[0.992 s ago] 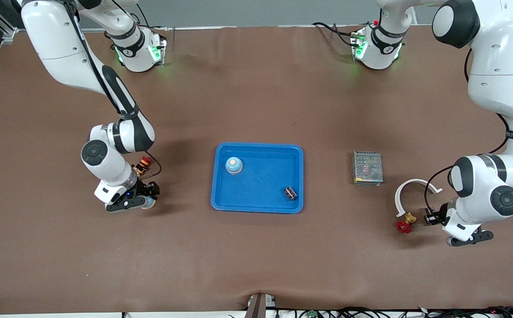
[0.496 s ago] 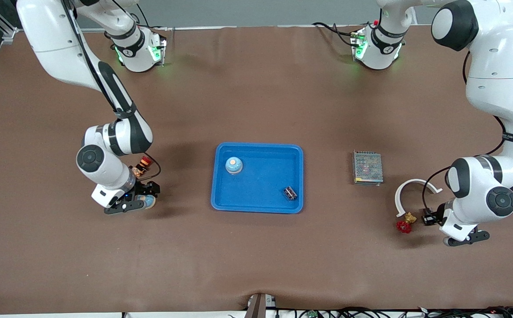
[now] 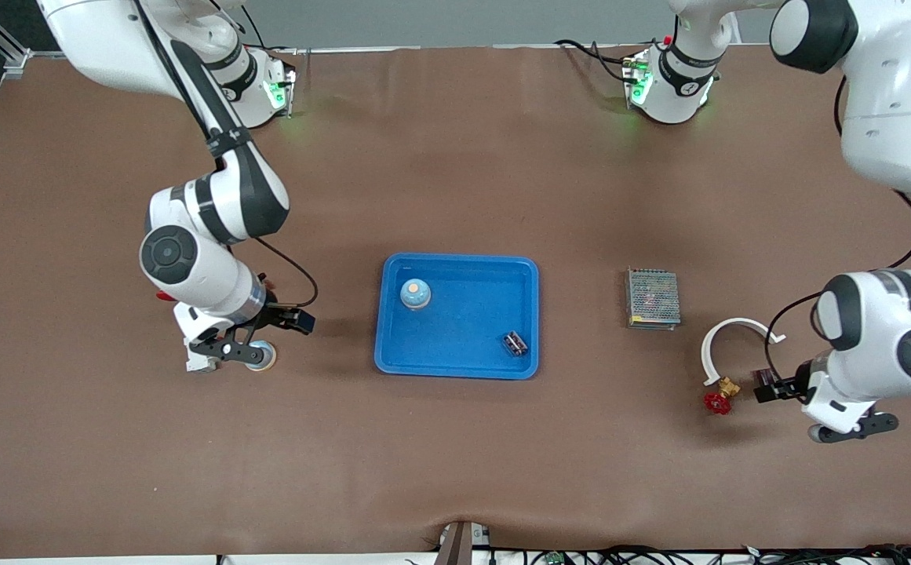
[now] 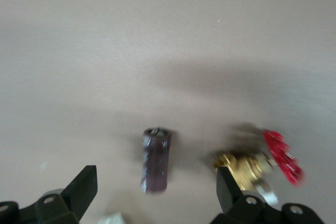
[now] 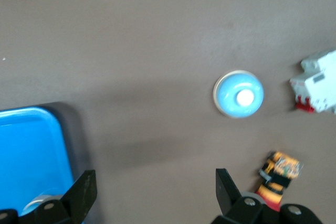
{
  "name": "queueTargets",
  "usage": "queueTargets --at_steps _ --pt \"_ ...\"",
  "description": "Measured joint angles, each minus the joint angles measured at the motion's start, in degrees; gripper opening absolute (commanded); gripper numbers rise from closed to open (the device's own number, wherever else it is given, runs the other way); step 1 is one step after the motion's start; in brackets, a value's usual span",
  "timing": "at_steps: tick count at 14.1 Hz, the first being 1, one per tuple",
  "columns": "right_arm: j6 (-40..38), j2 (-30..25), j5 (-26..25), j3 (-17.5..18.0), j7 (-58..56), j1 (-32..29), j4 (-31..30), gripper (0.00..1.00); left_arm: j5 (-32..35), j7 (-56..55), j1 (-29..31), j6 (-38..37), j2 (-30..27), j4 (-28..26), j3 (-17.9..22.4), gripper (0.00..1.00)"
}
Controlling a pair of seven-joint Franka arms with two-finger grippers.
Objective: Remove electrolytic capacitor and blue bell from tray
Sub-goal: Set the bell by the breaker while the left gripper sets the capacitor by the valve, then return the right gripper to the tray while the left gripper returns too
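A blue bell [image 3: 260, 357] sits on the brown table between the blue tray [image 3: 392, 353] and the right arm's end; it also shows in the right wrist view [image 5: 239, 94]. My right gripper [image 3: 224, 349] is open and empty [image 5: 155, 184], up in the air beside this bell. A dark capacitor [image 4: 156, 160] lies on the table under my left gripper [image 4: 156, 184], which is open and up over it near the left arm's end [image 3: 851, 428]. A second bell [image 3: 415, 294] and a second capacitor [image 3: 515, 343] lie in the tray.
A brass valve with a red handle [image 3: 718, 400] lies right beside the capacitor [image 4: 252, 163]. A white curved piece [image 3: 730, 337] and a metal mesh box [image 3: 653, 297] are close by. A white block [image 5: 320, 81] and a yellow-red button [image 5: 278, 169] lie near the bell.
My right gripper has risen off the bell, which stays on the table. My left arm has lifted and shifted a little toward its own end of the table.
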Motion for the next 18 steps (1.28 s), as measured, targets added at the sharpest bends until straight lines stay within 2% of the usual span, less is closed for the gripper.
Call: queueTargets --at_steps 3,5,11,18 --pt "-2.02 -0.1 -0.05 0.0 0.26 0.65 -0.13 1.0 -0.14 -4.18 -0.94 -8.55 -7.08 0.2 -2.13 1.0" --pt "-2.26 -0.09 -0.04 0.03 2.15 1.77 -0.27 1.0 -0.21 -9.65 -1.44 -12.0 -9.66 0.08 -5.2 1.0" --pt "-0.48 -0.07 -0.04 0.19 10.16 8.97 -0.83 1.0 -0.23 -35.1 -3.39 -12.66 -10.29 -0.16 -17.36 1.0" --pt "6.98 3.36 0.0 0.25 14.36 14.71 -1.63 1.0 -0.23 -57.41 -15.48 -10.93 -8.08 -0.41 -18.38 1.0"
